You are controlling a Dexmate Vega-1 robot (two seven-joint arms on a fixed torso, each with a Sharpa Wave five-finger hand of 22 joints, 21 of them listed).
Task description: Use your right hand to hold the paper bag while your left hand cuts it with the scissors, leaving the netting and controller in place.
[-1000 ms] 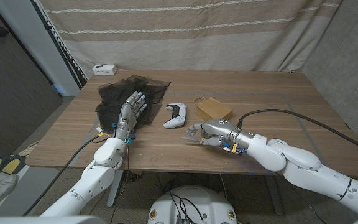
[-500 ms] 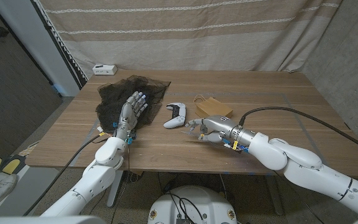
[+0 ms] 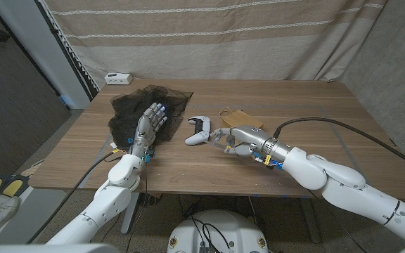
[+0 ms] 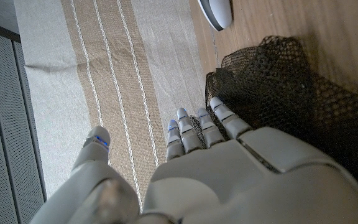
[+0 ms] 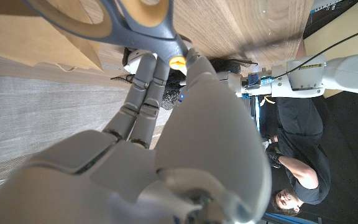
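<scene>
Having moved since a second ago: right hand (image 3: 239, 138), raised a little higher over the table, now overlapping the near side of the brown paper bag (image 3: 239, 119). Gripping the scissors (image 5: 129, 25) in that hand, fingers pinching them near the pivot, grey-and-tan handle loops free, as seen in the right wrist view; blades hidden, so their direction not readable. Scissors in the right hand, not the left as the task words it.

Lying at the table's middle: the paper bag, long axis running roughly from ten o'clock to four o'clock, handle loop toward ten o'clock. Resting just at its nine o'clock side: white game controller (image 3: 199, 130), grips pointing toward nine o'clock, apart from the bag.

Unchanged: left hand (image 3: 148, 125), holding nothing, fingers spread and reaching toward twelve o'clock over the black netting (image 3: 136, 105), heaped at the table's ten o'clock corner. Contact between left hand and netting not clear. Sitting past the netting at the far edge: small white box (image 3: 119, 77).
</scene>
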